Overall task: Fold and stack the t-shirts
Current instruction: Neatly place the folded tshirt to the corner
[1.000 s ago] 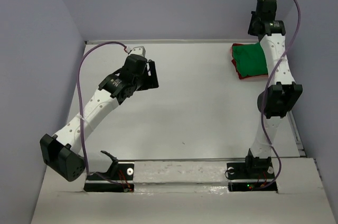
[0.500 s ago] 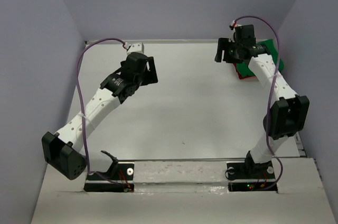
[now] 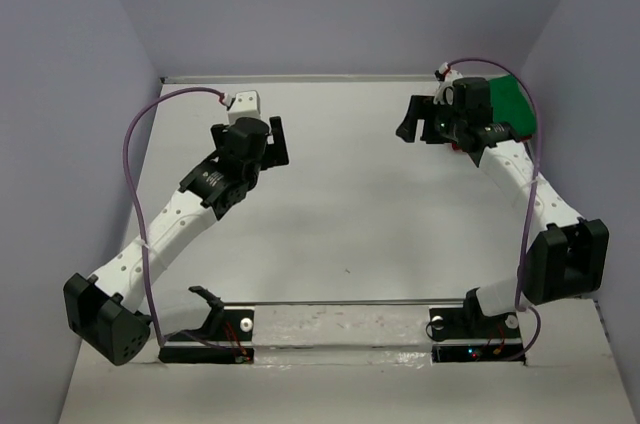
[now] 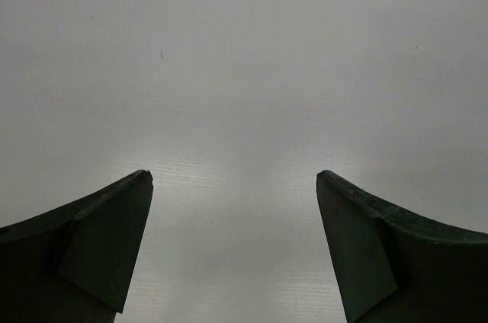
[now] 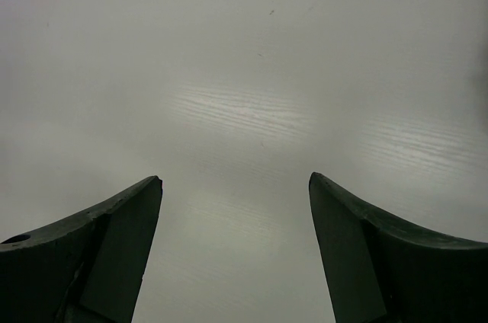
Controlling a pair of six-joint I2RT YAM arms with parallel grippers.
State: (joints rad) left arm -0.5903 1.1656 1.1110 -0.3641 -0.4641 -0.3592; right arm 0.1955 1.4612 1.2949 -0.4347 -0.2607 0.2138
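At the far right corner of the pale white surface (image 3: 350, 194): a bright green cloth t-shirt (image 3: 512, 104), folded flat and lying on top of a dark red cloth t-shirt (image 3: 458, 148). Of the red one, only a thin sliver in view at the near left edge of the pile, too little to judge its fold. Both partly covered, as seen from above, by the white right arm (image 3: 525, 179) crossing in front.

Near the pile, on its left side: right hand (image 3: 413, 117), spread wide and gripping nothing. From the right wrist, two dark fingers (image 5: 107, 254) well apart, with only bare surface between and beyond them.

Over the left half of the surface, well apart from the shirts: left hand (image 3: 277, 139), likewise wide open and empty. From the left wrist, both dark fingers (image 4: 99, 247) splayed toward the sides of the view, bare surface between.

Arching from the left wrist down toward the base: a thin purple cable (image 3: 127, 159).
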